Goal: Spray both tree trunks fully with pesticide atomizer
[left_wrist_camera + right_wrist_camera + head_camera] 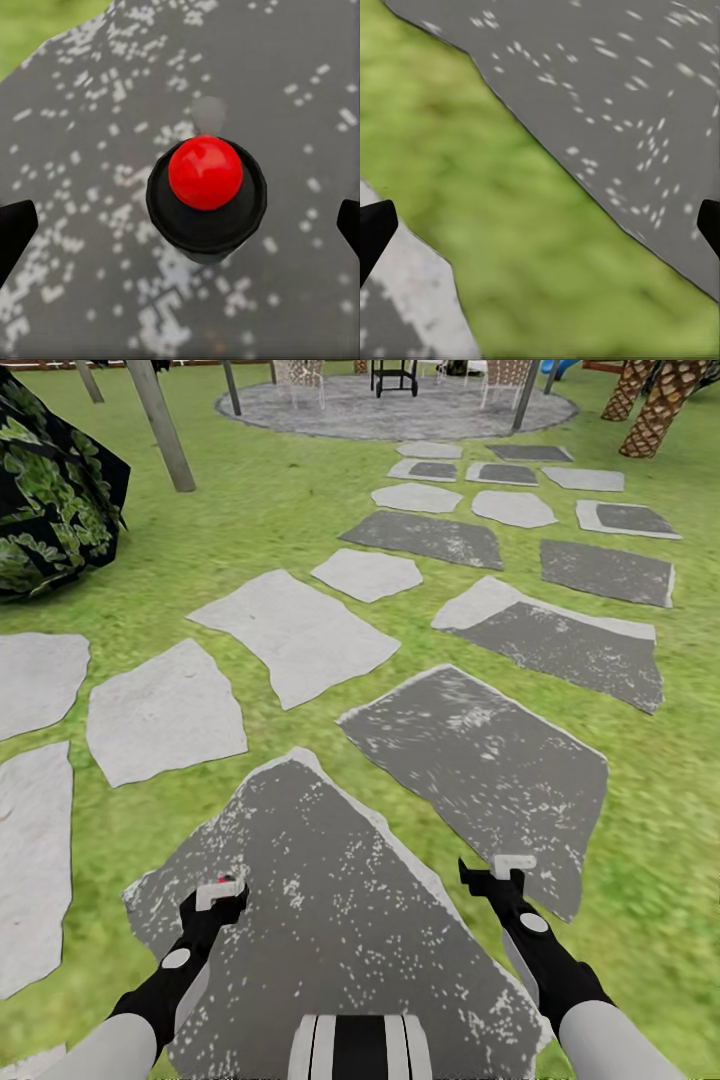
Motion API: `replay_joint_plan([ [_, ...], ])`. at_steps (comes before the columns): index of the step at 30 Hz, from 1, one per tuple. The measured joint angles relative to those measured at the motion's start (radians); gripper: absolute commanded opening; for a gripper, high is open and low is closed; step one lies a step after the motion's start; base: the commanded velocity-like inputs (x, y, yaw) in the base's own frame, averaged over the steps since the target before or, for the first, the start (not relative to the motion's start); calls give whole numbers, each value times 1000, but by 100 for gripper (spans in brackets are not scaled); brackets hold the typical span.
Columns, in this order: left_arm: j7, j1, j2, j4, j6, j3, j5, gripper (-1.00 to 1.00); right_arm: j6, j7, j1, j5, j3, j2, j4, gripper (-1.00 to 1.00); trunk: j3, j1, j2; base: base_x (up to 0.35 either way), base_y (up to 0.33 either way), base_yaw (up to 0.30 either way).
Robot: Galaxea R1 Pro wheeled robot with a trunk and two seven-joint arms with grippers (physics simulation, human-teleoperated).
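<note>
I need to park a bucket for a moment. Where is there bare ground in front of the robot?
The big dark slab right in front, bordered by grass, is bare. So are the second dark slab ahead to its right and the pale slabs to its left. It gets crowded by the bush at left and the far patio with chairs.

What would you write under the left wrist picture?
Open left gripper above a dark speckled paving slab, a red-topped black cylinder between its fingertips.
</note>
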Motion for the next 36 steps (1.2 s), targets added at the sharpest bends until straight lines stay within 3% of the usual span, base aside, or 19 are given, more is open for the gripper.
replay_joint_plan([
  [36,0,0,1,6,-3,1,2,100,0,0,0,0,0,0,2,100,-19,2,-1,0,0,-10],
])
